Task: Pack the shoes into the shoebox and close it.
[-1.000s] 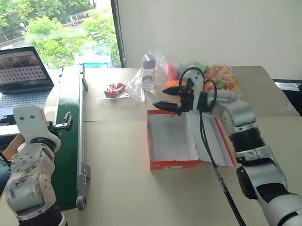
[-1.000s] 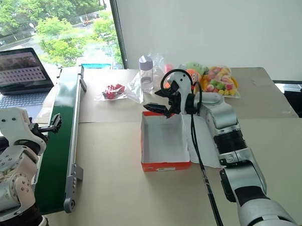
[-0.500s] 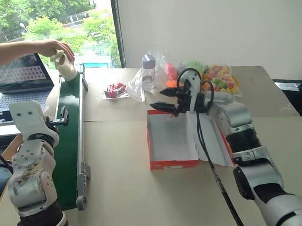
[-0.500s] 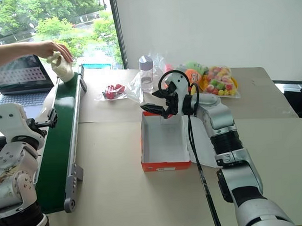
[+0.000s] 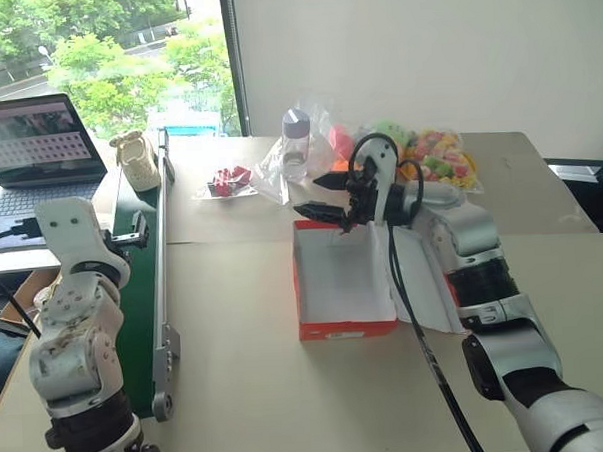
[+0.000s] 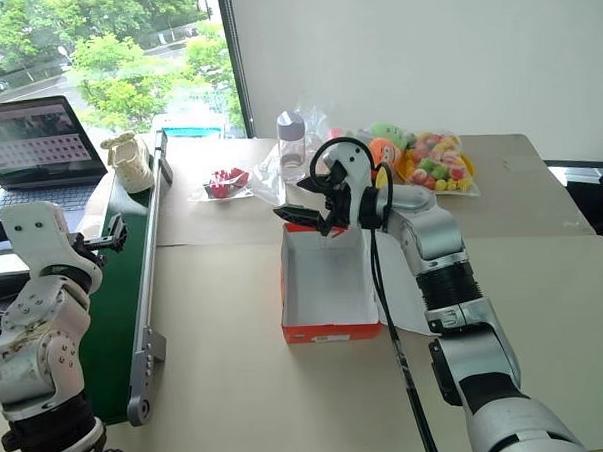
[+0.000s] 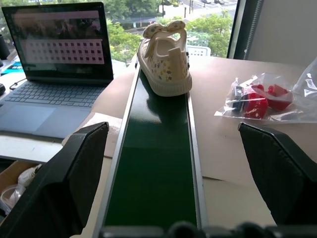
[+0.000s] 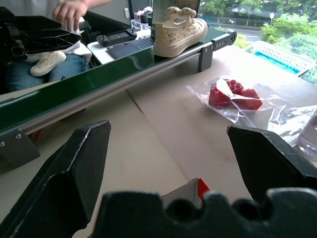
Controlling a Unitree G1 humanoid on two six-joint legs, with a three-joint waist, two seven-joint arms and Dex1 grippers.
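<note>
You have one cream shoe (image 5: 137, 158) standing upright at the far end of the green conveyor belt (image 5: 144, 283), in the upper left of the head view, beside the open laptop (image 5: 38, 147). A second shoe (image 8: 45, 63) shows at the left edge of the right wrist view, on a person's lap below a hand (image 8: 72, 11). The shoebox (image 5: 341, 280) sits open at the centre of the table (image 5: 248, 378), white inside, with its lid (image 5: 424, 281) lying at its right side. Your right gripper (image 5: 323, 198) hovers over the box's far edge, jaws wide apart and empty. Your left gripper (image 5: 129, 237), at the left edge beside the belt, also has its jaws spread with nothing between them. A bag of red pieces (image 5: 229, 180) lies beyond the box.
</note>
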